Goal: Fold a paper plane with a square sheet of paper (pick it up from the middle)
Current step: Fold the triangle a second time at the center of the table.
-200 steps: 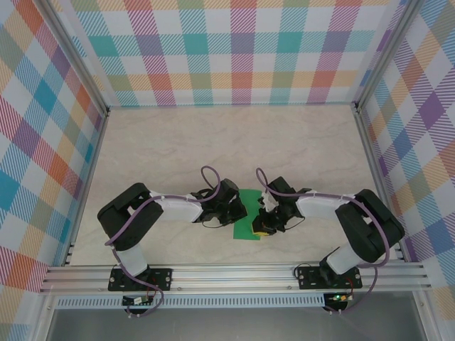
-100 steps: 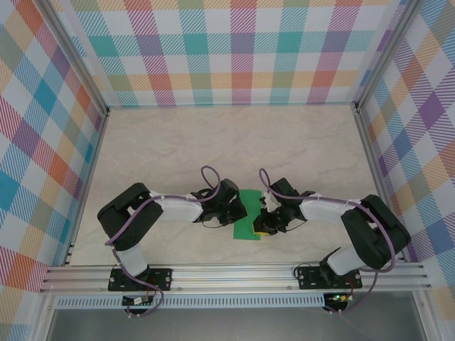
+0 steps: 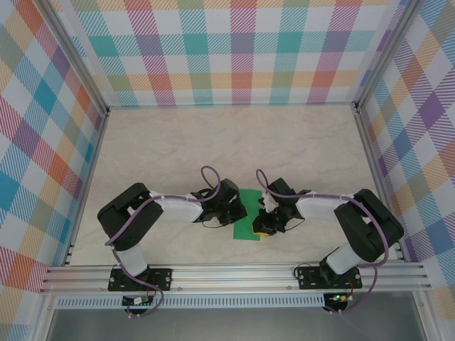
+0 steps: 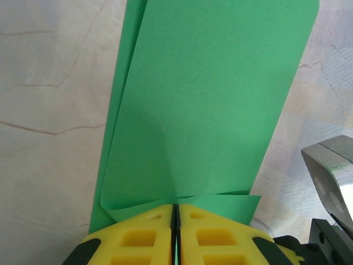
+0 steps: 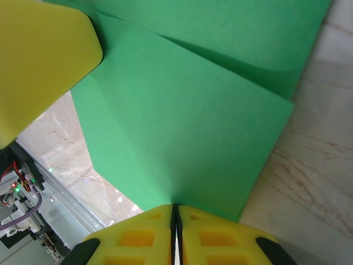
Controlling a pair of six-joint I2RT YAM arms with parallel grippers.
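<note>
The square sheet of paper point(image 3: 247, 226) is bright green and lies folded into a narrow layered strip on the table between both arms; it is not a pointed paper plane. In the left wrist view the paper point(image 4: 209, 99) stretches away from my left gripper point(image 4: 175, 207), whose yellow jaws are shut on its near edge. My right gripper point(image 5: 175, 207) is shut on the opposite edge of the paper point(image 5: 182, 127). From above, the left gripper point(image 3: 240, 210) and right gripper point(image 3: 264, 226) meet at the strip from either side.
The pale marbled tabletop point(image 3: 234, 142) stretches behind the arms, bounded by checked walls and an aluminium rail point(image 3: 234, 273) at the near edge. The left gripper's yellow finger point(image 5: 38, 66) looms close in the right wrist view.
The right arm's elbow swayed slightly outward and came back. Both grippers and the paper stay where they were.
</note>
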